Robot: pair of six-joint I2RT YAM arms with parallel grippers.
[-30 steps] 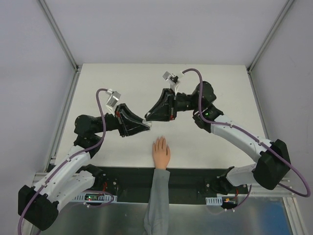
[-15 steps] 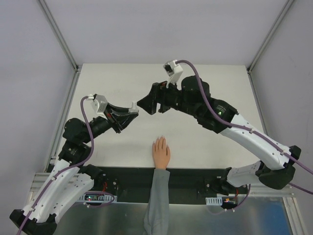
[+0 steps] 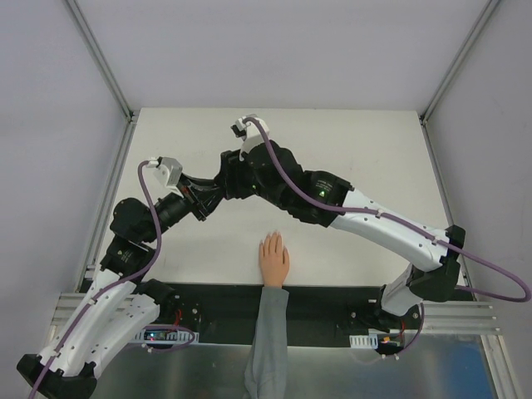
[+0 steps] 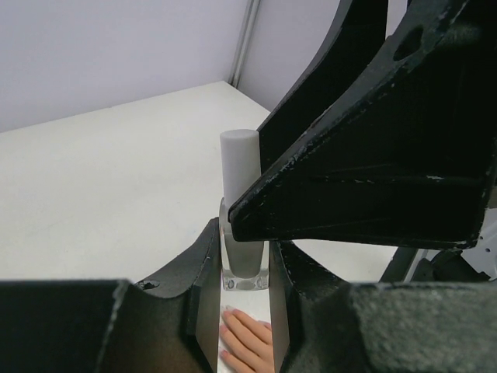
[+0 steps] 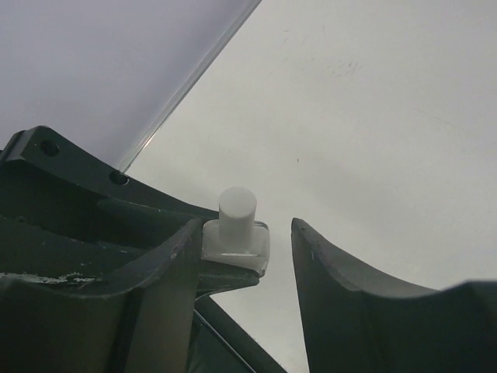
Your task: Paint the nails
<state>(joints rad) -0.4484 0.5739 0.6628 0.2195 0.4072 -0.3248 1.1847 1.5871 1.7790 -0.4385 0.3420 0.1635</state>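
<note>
My left gripper (image 4: pixel 242 260) is shut on a small clear bottle (image 4: pixel 244 250) with a white cap (image 4: pixel 238 159) and holds it upright above the table. My right gripper (image 5: pixel 247 227) is open, its fingers standing either side of the cap (image 5: pixel 237 208), the left finger close to the bottle. In the top view the two grippers meet, left (image 3: pixel 209 194) and right (image 3: pixel 224 176), and hide the bottle. The peach mannequin hand (image 3: pixel 273 258) with a grey sleeve (image 3: pixel 267 341) lies flat at the near edge. Its nails (image 4: pixel 226 309) show faintly below the bottle.
The white table (image 3: pixel 374 150) is bounded by metal rails and grey walls. A black strip (image 3: pixel 332 301) with the arm bases runs along the near edge. The right arm (image 3: pixel 366 220) stretches across above the hand.
My right arm has swung left and its open gripper has come round the bottle's cap. My left gripper moved left and away from the near edge with the bottle a second ago, then slowed.
</note>
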